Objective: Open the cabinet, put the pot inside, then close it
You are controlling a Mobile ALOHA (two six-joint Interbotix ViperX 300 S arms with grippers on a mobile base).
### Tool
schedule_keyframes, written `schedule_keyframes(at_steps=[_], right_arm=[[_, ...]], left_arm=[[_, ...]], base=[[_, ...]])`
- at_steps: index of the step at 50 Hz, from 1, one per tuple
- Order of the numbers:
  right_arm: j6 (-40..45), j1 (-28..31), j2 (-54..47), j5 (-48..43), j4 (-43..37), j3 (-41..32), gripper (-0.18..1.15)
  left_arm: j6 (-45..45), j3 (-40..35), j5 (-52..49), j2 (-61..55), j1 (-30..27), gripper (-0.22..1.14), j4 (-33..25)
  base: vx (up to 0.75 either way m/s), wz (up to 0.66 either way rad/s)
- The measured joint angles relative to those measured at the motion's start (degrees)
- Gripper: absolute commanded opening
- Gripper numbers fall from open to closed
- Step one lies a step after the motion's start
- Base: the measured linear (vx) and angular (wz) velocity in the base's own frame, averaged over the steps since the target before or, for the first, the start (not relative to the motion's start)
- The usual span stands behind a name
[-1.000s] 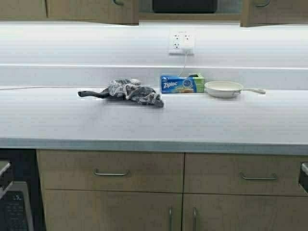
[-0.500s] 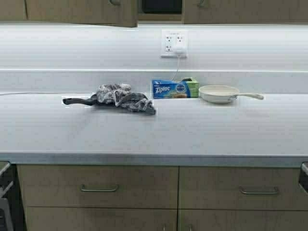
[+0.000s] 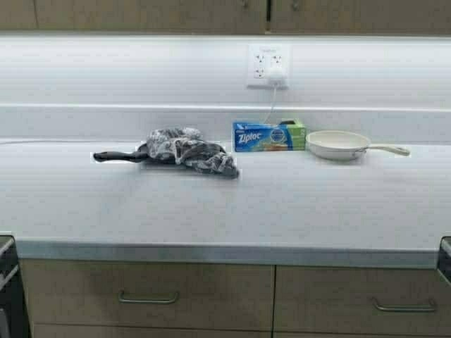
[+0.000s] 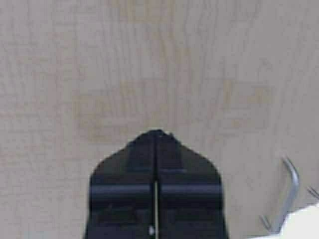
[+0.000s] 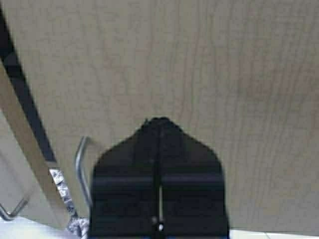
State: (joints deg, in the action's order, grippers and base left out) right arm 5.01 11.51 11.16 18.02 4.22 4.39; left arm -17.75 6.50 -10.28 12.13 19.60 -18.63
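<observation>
The left hand (image 4: 156,133) has its fingers pressed together, tip against a cabinet (image 4: 159,69) door, with a curved silver handle (image 4: 285,196) off to one side of it. The right hand (image 5: 158,122) is likewise pressed shut with nothing between its fingers, its tip at the other door; a second handle (image 5: 81,167) sits just beside it, and a dark gap runs along that door's edge. (Neither hand shows in the high view.) Only the lower edge of the cabinet (image 3: 211,15) shows at the top of the high view, both doors flush. Below it, the table (image 3: 225,204) carries a black pan (image 3: 116,155) under a grey cloth (image 3: 189,149), a Ziploc box (image 3: 268,135) against the wall, and a cream pan (image 3: 338,144) to its right. A plug sits in the outlet (image 3: 268,65) above the box. The pot is not in any view.
</observation>
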Motion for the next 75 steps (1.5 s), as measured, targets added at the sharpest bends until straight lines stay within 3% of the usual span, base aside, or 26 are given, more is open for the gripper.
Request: schedule_keyframes(at_steps=[7, 25, 75], right_arm=[[0.4, 0.6, 0.9, 3.1, -0.1, -1.0, 0.07], [0.1, 3.8, 11.9, 4.2, -0.1, 11.2, 0.07], [-0.1, 4.0, 11.2, 4.0, 0.1, 11.4, 0.07]], left_arm=[[-0.2, 1.1, 0.0, 0.7, 1.3, 0.04, 0.0], [0.2, 3.3, 2.5, 1.0, 1.8, 0.04, 0.0], [0.2, 4.6, 3.6, 1.0, 1.8, 0.04, 0.0]], base=[[0.15, -0.05], [0.09, -0.06], [0.0, 0.0]])
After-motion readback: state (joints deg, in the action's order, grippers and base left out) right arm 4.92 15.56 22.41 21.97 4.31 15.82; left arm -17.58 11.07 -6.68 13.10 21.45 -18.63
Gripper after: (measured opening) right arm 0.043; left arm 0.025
